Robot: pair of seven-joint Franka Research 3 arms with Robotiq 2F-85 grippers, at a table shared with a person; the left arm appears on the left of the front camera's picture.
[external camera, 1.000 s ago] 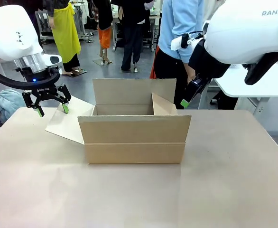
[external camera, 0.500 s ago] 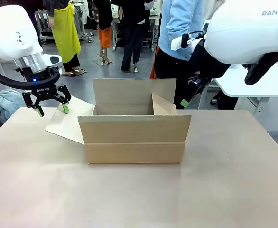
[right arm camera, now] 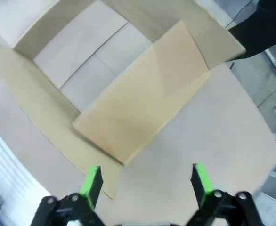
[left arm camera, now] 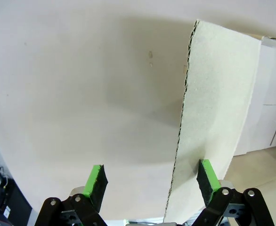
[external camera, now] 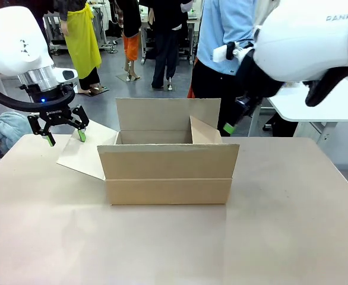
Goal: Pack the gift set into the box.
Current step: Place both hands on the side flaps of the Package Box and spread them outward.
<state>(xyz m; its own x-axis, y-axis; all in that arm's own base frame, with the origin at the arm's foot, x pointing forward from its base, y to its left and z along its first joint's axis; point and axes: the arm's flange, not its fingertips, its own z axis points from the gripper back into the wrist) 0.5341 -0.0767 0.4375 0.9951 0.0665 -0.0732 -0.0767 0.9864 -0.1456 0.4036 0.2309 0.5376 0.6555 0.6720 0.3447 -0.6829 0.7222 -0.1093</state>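
Found the box [external camera: 168, 175] in the middle of the worktop [external camera: 162, 249], open at the top: plain brown corrugated card, rectangular, matte, sharply creased. Saw its front flap [external camera: 168, 161] standing up from its crease and leaning outward, the back flap [external camera: 168, 113] upright, the left flap [external camera: 85, 154] splayed outward and down toward the worktop, and the right flap [external camera: 205, 132] tilted inward over the opening. Through the right wrist view, made out the box's [right arm camera: 77, 56] bare floor, with paler bottom panels meeting at a seam, and the right flap [right arm camera: 142, 99] as a smooth tan rectangle slanting across it. In the left wrist view, caught the fluted, ragged cut edge of the left flap [left arm camera: 218, 108] against the smooth beige worktop [left arm camera: 81, 94].

Noted the left jaws released, spread wide astride that flap edge, with the edge passing between the green pads [left arm camera: 96, 181] and nearer one of them; could not judge contact between pad and card. Noted the right jaws released too, green pads [right arm camera: 92, 183] well apart, hanging above the box's right end and gripping nothing.

Read the letters "RANK" in grey capitals [external camera: 340, 16] on the glossy white shell of the right arm [external camera: 304, 41]. Spotted small white print on the black band beneath the left arm's [external camera: 19, 41] metal wrist ring, too small to read.
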